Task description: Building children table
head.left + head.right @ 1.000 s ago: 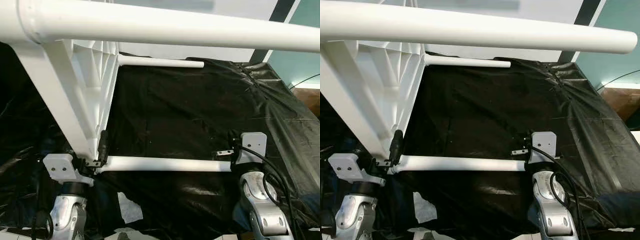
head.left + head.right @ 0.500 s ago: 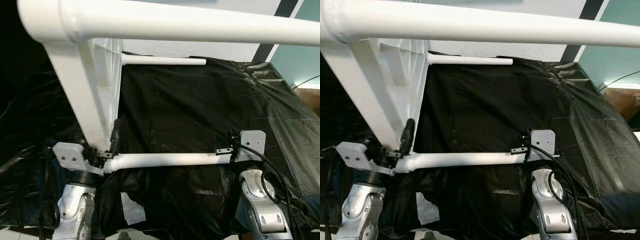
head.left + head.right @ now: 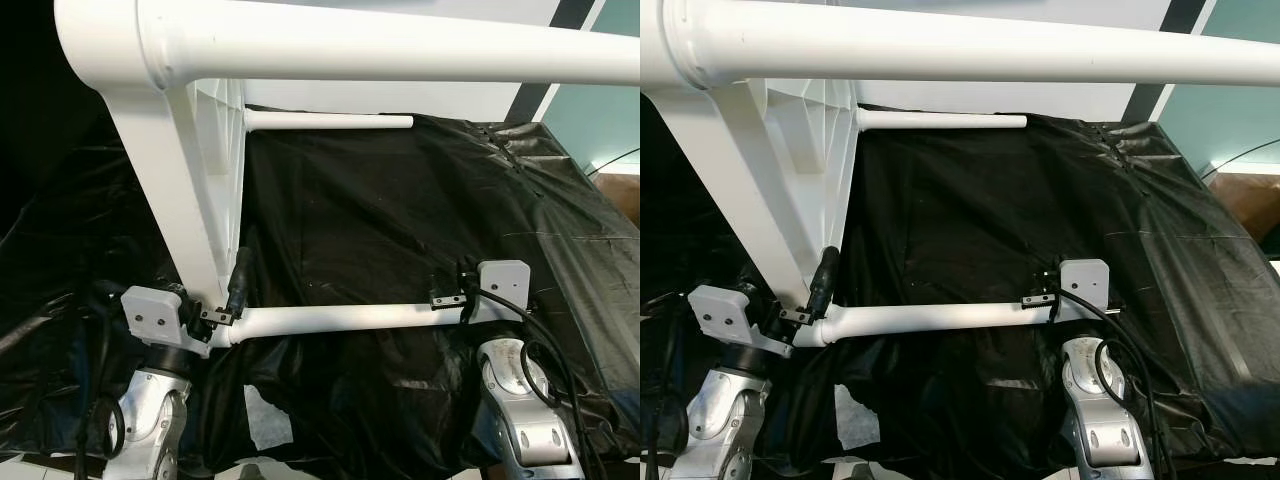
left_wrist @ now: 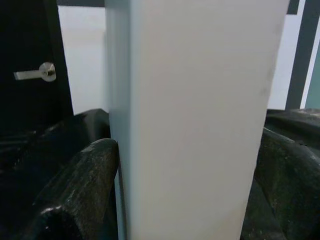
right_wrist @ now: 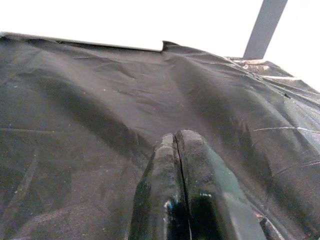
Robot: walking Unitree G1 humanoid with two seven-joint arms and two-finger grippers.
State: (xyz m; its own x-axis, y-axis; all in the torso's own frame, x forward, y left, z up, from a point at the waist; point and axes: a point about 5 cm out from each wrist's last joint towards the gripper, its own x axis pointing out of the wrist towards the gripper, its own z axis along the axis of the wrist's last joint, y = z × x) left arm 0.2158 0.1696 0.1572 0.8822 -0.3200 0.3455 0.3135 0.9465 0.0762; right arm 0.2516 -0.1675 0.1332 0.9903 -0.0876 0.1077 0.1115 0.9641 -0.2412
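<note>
A black plastic sheet (image 3: 400,220) covers the counter (image 3: 1200,300) from edge to edge, creased and glossy, and sags over the near side. The white table frame (image 3: 200,200) stands tilted at the counter's left part; whether its lower end rests on the sheet is hard to tell.

The left gripper (image 3: 232,300) clamps the white table frame (image 3: 190,190) above the black sheet (image 3: 400,220).
</note>
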